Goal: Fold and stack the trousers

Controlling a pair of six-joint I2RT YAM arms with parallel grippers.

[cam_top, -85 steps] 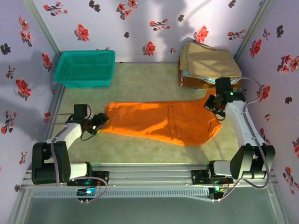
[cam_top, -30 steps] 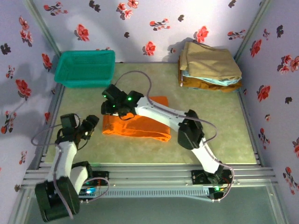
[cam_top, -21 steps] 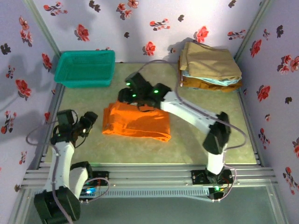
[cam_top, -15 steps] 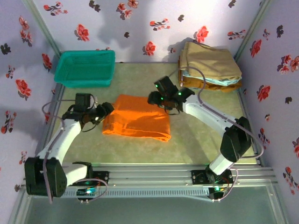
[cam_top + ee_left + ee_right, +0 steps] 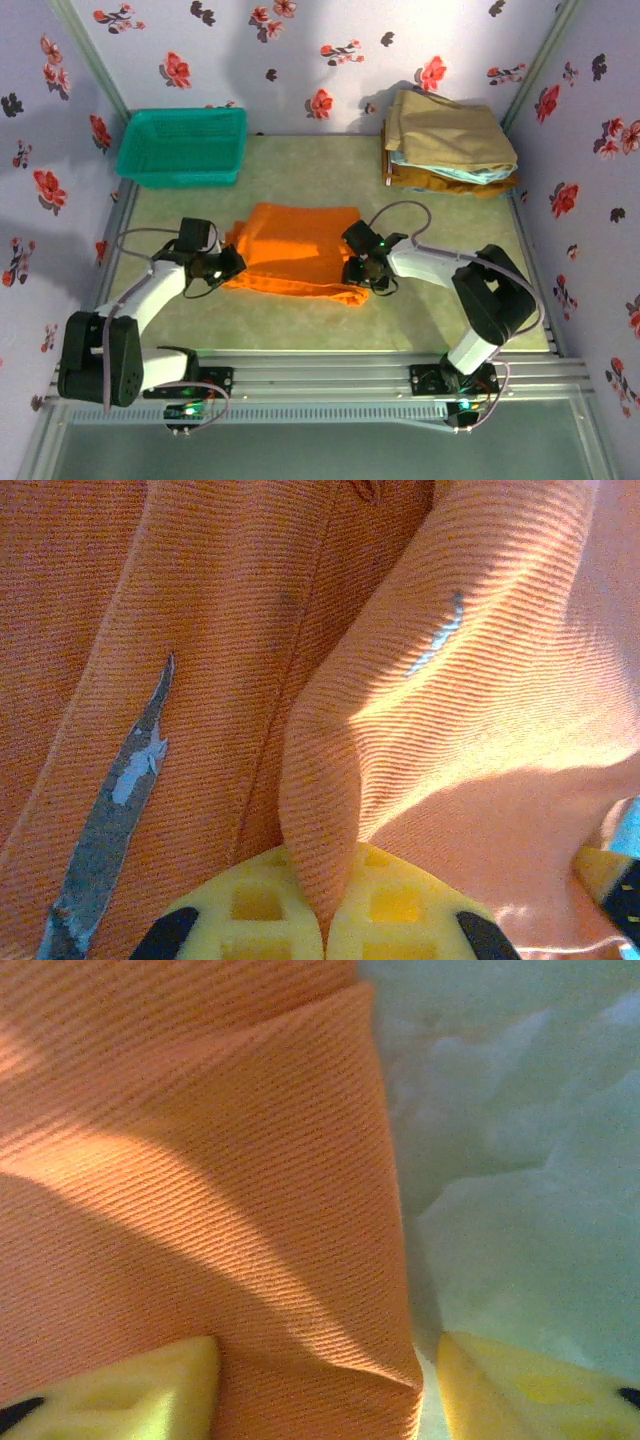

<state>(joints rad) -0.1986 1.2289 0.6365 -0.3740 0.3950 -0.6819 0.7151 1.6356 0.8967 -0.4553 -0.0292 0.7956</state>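
The trousers (image 5: 295, 248) are recorded as a folded orange slab at frame centre on the bench (image 5: 300, 170), with the long axis running left to right. The left tool (image 5: 228, 266) is pressed together on a cloth ridge at the slab's left end. The right tool (image 5: 366, 274) is spread, straddling the lower right corner, and not yet closed on it. The folded stack (image 5: 445, 140) lies at upper right, nearer the right tool.
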